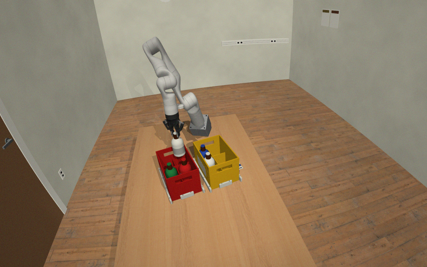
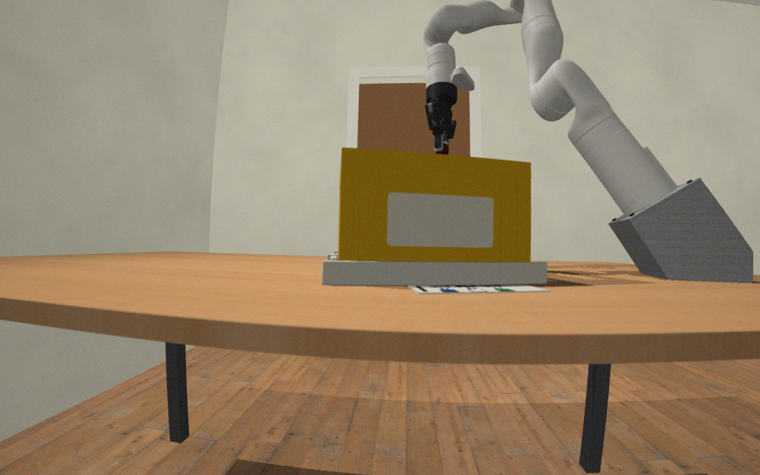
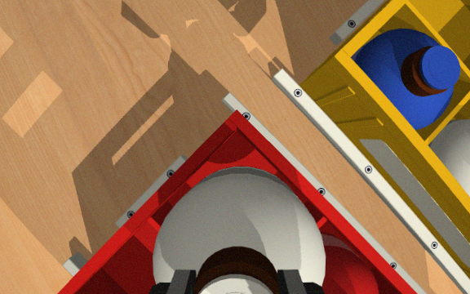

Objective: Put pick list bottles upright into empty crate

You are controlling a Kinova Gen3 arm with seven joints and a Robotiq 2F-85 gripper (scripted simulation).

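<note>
Fingers clenched on the neck of a white bottle [image 1: 178, 147] [image 3: 239, 212]. Gripper [image 1: 175, 133] [image 2: 441, 144] above, bottle hanging upright below it, partway out of the red crate [image 1: 184, 187] [image 3: 194, 161].

Done: blue bottle [image 1: 204, 152] [image 3: 406, 77] and a second white [image 1: 209, 160] [image 3: 463, 163] standing in the yellow crate [image 1: 225, 175] [image 2: 359, 206] [image 3: 441, 164], beside the fingers across a narrow gap. Left, my read: this white, then probably green. Pick list [image 1: 240, 166] [image 2: 483, 289] shows blue, a pale line and green; counts not legible, so can't confirm two whites.

Around: green bottle [image 1: 171, 171] and red bottle [image 1: 184, 167] [image 3: 349, 265] stand in the red crate, below the fingers, red close to the held one. In the way: red crate's wall and yellow's near wall. Should need more lift before going sideways, else a crate gets knocked. Both crates look level between their rails [image 1: 165, 185] [image 2: 430, 273] [image 3: 329, 132].
</note>
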